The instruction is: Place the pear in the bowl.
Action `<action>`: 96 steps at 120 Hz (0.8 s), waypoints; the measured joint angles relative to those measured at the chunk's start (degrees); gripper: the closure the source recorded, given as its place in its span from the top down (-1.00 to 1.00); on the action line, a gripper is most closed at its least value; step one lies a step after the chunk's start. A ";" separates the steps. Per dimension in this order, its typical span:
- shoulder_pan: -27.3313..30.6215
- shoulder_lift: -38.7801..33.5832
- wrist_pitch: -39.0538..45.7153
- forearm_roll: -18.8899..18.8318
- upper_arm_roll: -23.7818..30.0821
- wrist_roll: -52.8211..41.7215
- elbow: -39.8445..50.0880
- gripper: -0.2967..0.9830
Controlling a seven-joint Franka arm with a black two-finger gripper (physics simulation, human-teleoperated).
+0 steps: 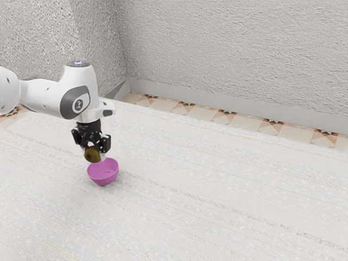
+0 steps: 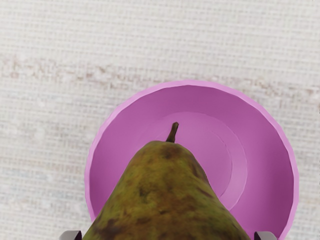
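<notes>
Black two-finger gripper (image 1: 95, 154) pinching the pear (image 1: 92, 155), one finger on each side of it. Pear green-brown, mottled; held up off the table, above the magenta bowl (image 1: 103, 174). In the exterior view, pear sits high against the bowl's rim, over toward the exterior view's left side of it. Whether the two touch: can't tell.

Wrist view: pear big and close under the hand, narrow end and dark stem (image 2: 172, 132) out over the bowl's inside, wide end back between the fingertips. Bits of both black fingers visible, one at each flank of the pear. Bowl round, open side up, smooth inner wall, ring-shaped edge around its flat bottom; pear covers part of it.

Bowl upright on the whitish, streaked table (image 1: 217, 185), in the exterior view's left half. White arm (image 1: 46, 97) comes in from the exterior view's left, hand pointing down, gripper above the bowl. Far side, past the table edge: beige tiled floor (image 1: 198, 110) with brown star-like patterns, pale grey baseboard (image 1: 217, 100), rough light-grey walls (image 1: 234, 43) meeting in a corner toward the exterior view's left.
</notes>
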State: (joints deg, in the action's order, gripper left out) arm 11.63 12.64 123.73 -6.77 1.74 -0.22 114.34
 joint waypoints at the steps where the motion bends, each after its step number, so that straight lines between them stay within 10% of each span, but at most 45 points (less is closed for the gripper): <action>1: 0.01 0.06 -0.01 0.05 0.03 0.00 -0.04 -0.03; 38: -0.23 -0.19 -0.25 1.35 0.33 -0.61 -0.15 0.39; 96: -5.64 -10.09 -6.13 1.82 2.34 -1.24 -10.69 0.52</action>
State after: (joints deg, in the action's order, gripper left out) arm 5.99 2.55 117.60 -4.94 4.08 -1.46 103.65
